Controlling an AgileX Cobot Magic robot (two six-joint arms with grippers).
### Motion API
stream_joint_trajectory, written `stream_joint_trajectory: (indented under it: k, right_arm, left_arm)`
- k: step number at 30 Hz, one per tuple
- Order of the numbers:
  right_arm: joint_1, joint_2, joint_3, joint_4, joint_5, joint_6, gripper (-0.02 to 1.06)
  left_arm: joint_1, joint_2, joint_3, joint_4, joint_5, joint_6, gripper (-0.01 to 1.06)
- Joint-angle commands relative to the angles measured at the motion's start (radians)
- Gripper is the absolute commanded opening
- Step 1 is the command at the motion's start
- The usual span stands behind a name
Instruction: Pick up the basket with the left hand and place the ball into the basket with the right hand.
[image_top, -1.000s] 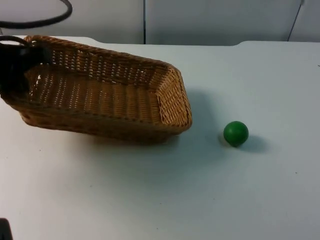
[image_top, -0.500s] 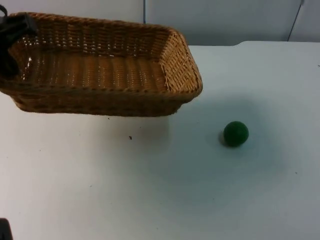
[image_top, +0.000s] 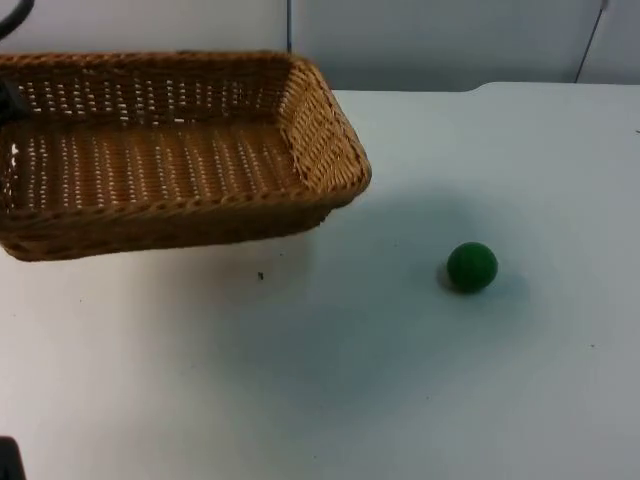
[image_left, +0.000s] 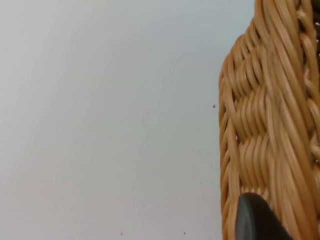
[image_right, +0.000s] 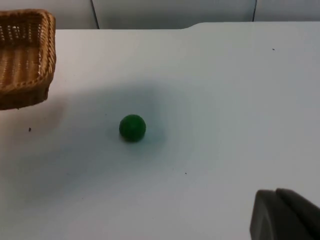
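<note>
Nearest us, we see the green ball (image_top: 471, 267) resting alone on the white worktop (image_top: 400, 380), with bare surface all around it and nothing between it and the right end effector (image_right: 285, 215), whose opening we cannot tell. Farther back and well apart from the ball, the wicker basket (image_top: 170, 150) hangs tilted above the worktop, the left end effector (image_left: 257, 220) gripping its wall, with the grey partition wall (image_top: 430, 40) beyond.
</note>
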Motion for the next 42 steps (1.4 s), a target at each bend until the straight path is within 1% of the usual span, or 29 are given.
stream_joint_trajectory:
  k: [1, 7, 12, 13, 18, 21, 42]
  right_arm:
    - [-0.004, -0.003, 0.002, 0.004, -0.003, -0.002, 0.0]
    - [-0.004, -0.003, 0.002, 0.004, -0.003, -0.002, 0.0]
    - [-0.004, -0.003, 0.002, 0.004, -0.003, -0.002, 0.0]
    - [-0.004, -0.003, 0.002, 0.004, -0.003, -0.002, 0.0]
    - [-0.004, -0.003, 0.002, 0.004, -0.003, -0.002, 0.0]
    - [-0.004, -0.003, 0.002, 0.004, -0.003, -0.002, 0.0]
    - [-0.004, -0.003, 0.002, 0.004, -0.003, -0.002, 0.0]
  left_arm:
    - [0.004, -0.013, 0.001, -0.009, -0.065, -0.074, 0.0]
    - [0.004, -0.013, 0.001, -0.009, -0.066, -0.091, 0.0]
    - [0.004, -0.013, 0.001, -0.011, -0.002, -0.09, 0.0]
    - [0.004, -0.013, 0.001, -0.011, -0.002, -0.09, 0.0]
    - [0.004, -0.013, 0.001, -0.024, 0.071, -0.09, 0.0]
    - [0.004, -0.013, 0.001, -0.024, 0.086, -0.09, 0.0]
    - [0.004, -0.013, 0.001, -0.022, 0.085, -0.088, 0.0]
